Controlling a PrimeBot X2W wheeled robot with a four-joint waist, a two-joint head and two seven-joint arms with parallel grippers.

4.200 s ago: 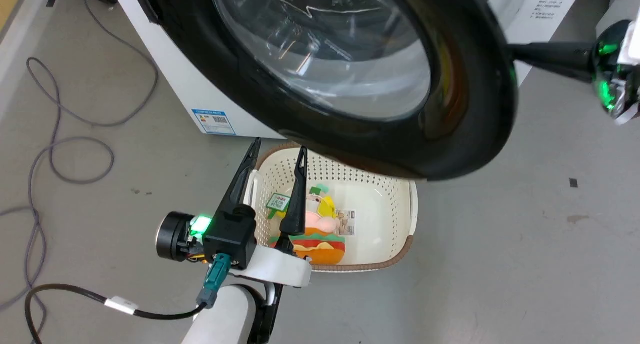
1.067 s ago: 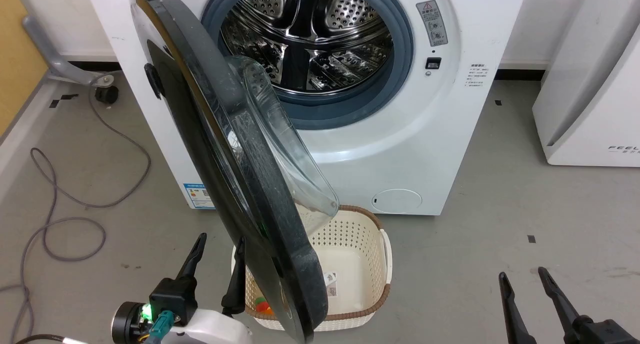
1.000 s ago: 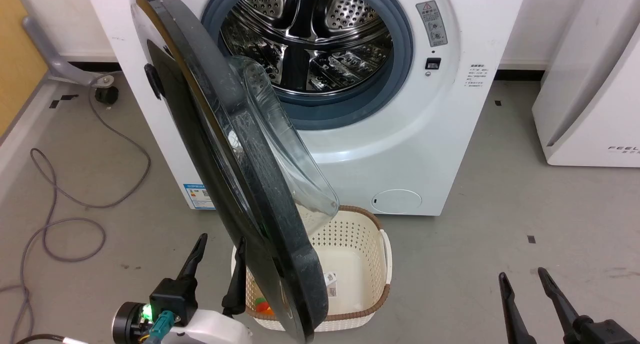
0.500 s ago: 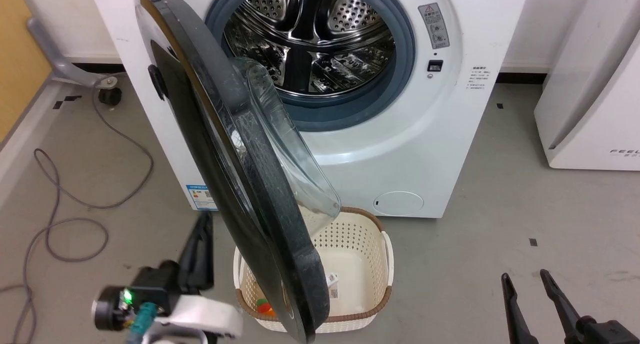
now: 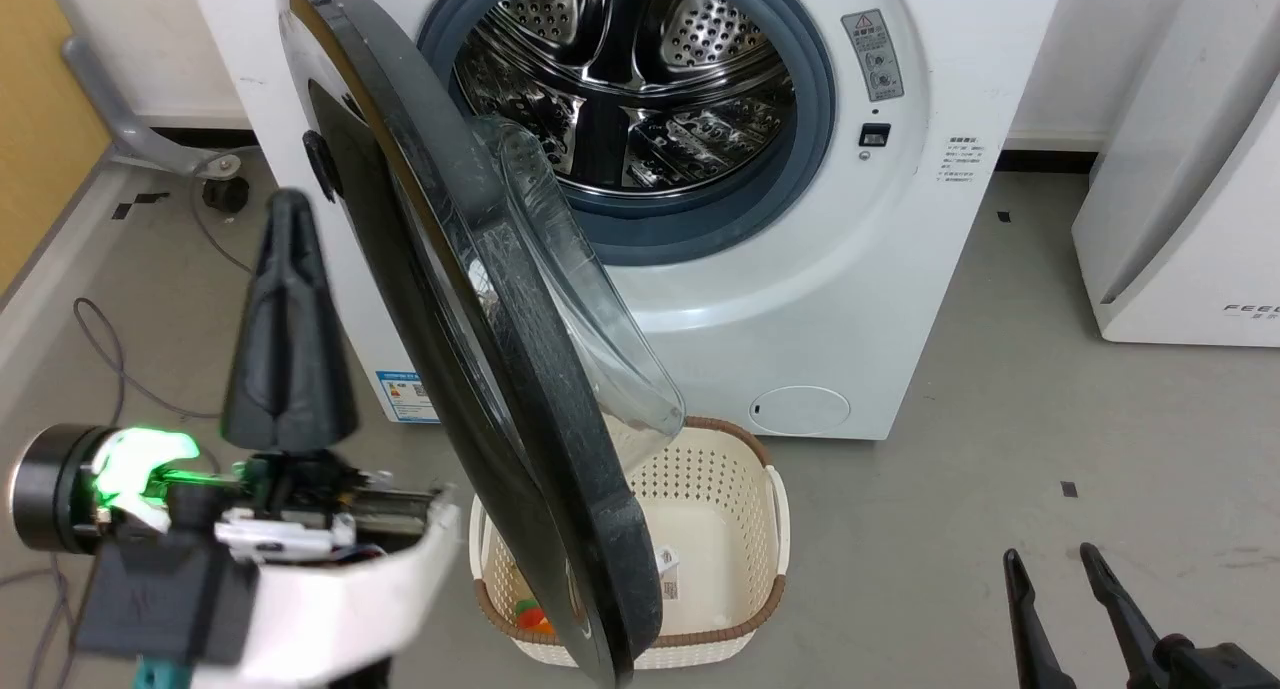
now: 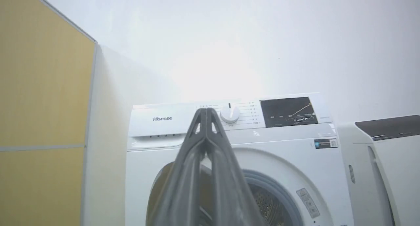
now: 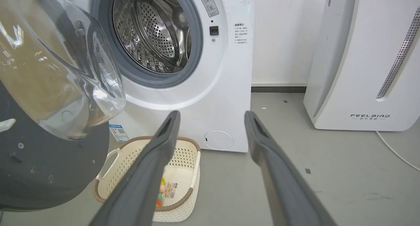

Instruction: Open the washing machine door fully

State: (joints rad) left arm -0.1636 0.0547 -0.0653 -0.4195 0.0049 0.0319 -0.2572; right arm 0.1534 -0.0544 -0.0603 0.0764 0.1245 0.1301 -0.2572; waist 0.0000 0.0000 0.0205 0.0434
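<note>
The white washing machine [image 5: 880, 269] stands ahead, its steel drum [image 5: 620, 89] exposed inside the grey rubber ring. The black washing machine door [image 5: 560, 449] is hinged on the left and swung out edge-on towards me, its glass bowl [image 5: 570, 299] facing right. My left gripper [image 5: 287, 209] is raised on the door's outer left side, shut on nothing; I cannot tell whether it touches the door. Its wrist view shows the shut left gripper [image 6: 206, 112] against the machine's control panel [image 6: 229, 114]. My right gripper [image 5: 1052, 559] hangs low at the right, open and empty, also seen as the right gripper [image 7: 211, 116] facing the machine's front [image 7: 226, 88], with the door [image 7: 49, 170] at the left.
A cream perforated basket [image 5: 740, 529] with a toy [image 5: 530, 614] sits on the floor under the door's lower edge. A white slanted appliance [image 5: 1180, 219] stands at the right. Cables [image 5: 100, 339] lie on the floor at the left beside a yellow panel [image 5: 40, 119].
My left arm has risen and come closer to the camera, and its fingers have gone from apart to shut. The door has swung edge-on and the right gripper has moved sideways and down; the camera view shifted a lot.
</note>
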